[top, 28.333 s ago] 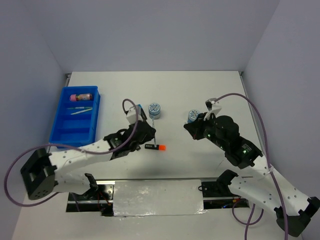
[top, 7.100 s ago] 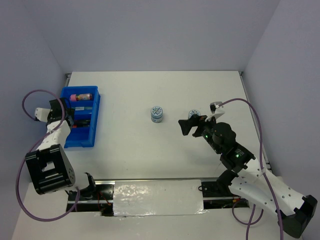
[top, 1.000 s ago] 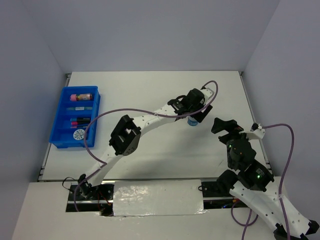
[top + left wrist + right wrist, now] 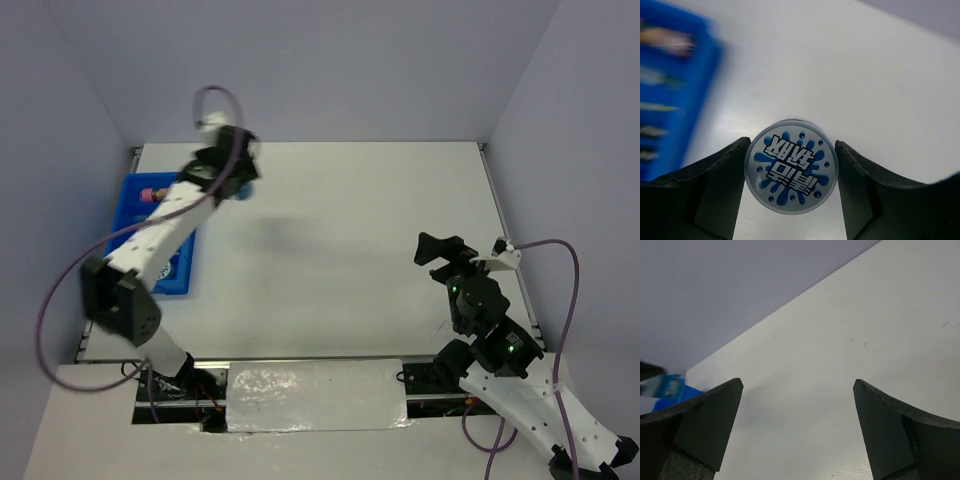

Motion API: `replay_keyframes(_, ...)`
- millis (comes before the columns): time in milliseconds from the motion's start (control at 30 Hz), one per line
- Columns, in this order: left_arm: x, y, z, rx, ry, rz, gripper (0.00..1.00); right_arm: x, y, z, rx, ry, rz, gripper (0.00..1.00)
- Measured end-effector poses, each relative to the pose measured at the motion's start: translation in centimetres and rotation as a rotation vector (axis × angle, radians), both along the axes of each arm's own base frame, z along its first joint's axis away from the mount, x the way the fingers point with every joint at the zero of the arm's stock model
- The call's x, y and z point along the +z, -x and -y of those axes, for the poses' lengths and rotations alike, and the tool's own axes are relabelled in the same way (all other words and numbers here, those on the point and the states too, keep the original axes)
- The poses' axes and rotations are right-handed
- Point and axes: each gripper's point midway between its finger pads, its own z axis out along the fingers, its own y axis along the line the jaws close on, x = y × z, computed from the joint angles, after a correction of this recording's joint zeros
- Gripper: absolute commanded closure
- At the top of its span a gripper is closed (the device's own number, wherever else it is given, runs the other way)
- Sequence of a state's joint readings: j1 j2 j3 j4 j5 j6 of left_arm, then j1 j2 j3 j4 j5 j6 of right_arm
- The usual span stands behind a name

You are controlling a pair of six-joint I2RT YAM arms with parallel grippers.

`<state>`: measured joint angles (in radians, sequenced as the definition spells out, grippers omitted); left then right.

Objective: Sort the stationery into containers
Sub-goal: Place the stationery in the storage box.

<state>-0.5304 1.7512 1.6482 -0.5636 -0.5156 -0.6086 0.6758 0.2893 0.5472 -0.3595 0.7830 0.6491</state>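
A round tub with a blue-white patterned lid sits clamped between the black fingers of my left gripper, lifted above the white table. From above, the left gripper hangs just right of the blue tray's far end, the tub showing at its tip. The tray appears blurred at the left of the left wrist view, with stationery inside. A pink tube lies in its far compartment. My right gripper stands open and empty at the table's right.
My left arm stretches over the tray and hides most of its compartments. Grey walls close off the back and both sides. The table's near edge carries the arm bases and a foil-covered plate.
My left arm has swung from the table's middle right to the back left beside the tray, carrying the tub, with its jaws closed onto it. The right arm has shifted to the right and opened its jaws.
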Motion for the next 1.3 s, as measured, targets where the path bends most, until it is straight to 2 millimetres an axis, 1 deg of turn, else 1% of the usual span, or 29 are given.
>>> replay_keyframes(33, 1.6, 0.3, -5.0, 0.136, 0.021, 0.035, 1.00, 0.1, -0.1, -0.3, 0.011, 0.001, 0.002, 0.00)
replay_keyframes(67, 2.5, 1.3, -10.7, 0.298, 0.041, 0.073, 1.00, 0.2, -0.2, -0.5, 0.020, 0.003, 0.005, 0.00)
replay_keyframes(100, 3.1, 3.0, -15.9, 0.445, 0.042, 0.098, 1.00, 0.2, -0.4, -0.8, 0.031, 0.007, 0.003, 0.00)
replay_keyframes(133, 3.2, 5.1, -19.8, 0.557, 0.039, 0.115, 1.00, 0.1, -0.5, -1.1, 0.042, 0.012, 0.000, 0.00)
replay_keyframes(167, 2.7, 7.5, -22.8, 0.653, 0.041, 0.126, 1.00, 0.0, -0.7, -1.4, 0.049, 0.017, -0.004, 0.00)
replay_keyframes(200, 1.9, 9.6, -24.6, 0.714, 0.044, 0.122, 1.00, -0.1, -0.8, -1.7, 0.060, 0.022, -0.010, 0.00)
replay_keyframes(233, 0.6, 11.6, -25.6, 0.751, 0.051, 0.102, 1.00, -0.2, -0.9, -1.9, 0.069, 0.026, -0.013, 0.01)
replay_keyframes(267, -0.7, 13.2, -26.2, 0.779, 0.056, 0.076, 1.00, -0.2, -1.0, -2.1, 0.077, 0.030, -0.015, 0.01)
replay_keyframes(333, -2.9, 15.5, -27.1, 0.839, 0.066, 0.018, 1.00, -0.3, -1.2, -2.6, 0.095, 0.032, -0.014, 0.01)
replay_keyframes(400, -4.4, 16.8, -28.0, 0.895, 0.065, -0.026, 1.00, -0.5, -1.3, -2.9, 0.108, 0.038, -0.017, 0.01)
replay_keyframes(467, -5.0, 17.5, -28.8, 0.943, 0.071, -0.038, 1.00, -0.7, -1.4, -3.3, 0.122, 0.044, -0.021, 0.01)
replay_keyframes(733, -4.5, 18.2, -31.7, 1.067, 0.090, -0.002, 1.00, -0.5, -1.8, -4.3, 0.166, 0.052, -0.009, 0.01)
replay_keyframes(867, -4.3, 18.9, -33.4, 1.158, 0.077, 0.006, 1.00, -1.0, -2.1, -4.9, 0.183, 0.059, -0.016, 0.02)
replay_keyframes(1000, -4.8, 19.5, -34.3, 1.219, 0.072, 0.016, 1.00, -1.8, -2.3, -5.5, 0.205, 0.064, -0.027, 0.02)
replay_keyframes(1167, -6.5, 20.5, -35.1, 1.261, 0.058, -0.004, 1.00, -2.4, -2.5, -6.1, 0.226, 0.061, -0.024, 0.03)
replay_keyframes(1200, -6.9, 20.6, -35.3, 1.267, 0.057, -0.006, 1.00, -2.3, -2.6, -6.2, 0.228, 0.060, -0.021, 0.03)
replay_keyframes(1300, -6.7, 19.9, -35.9, 1.277, 0.064, 0.029, 1.00, -2.3, -2.7, -6.4, 0.235, 0.062, -0.018, 0.03)
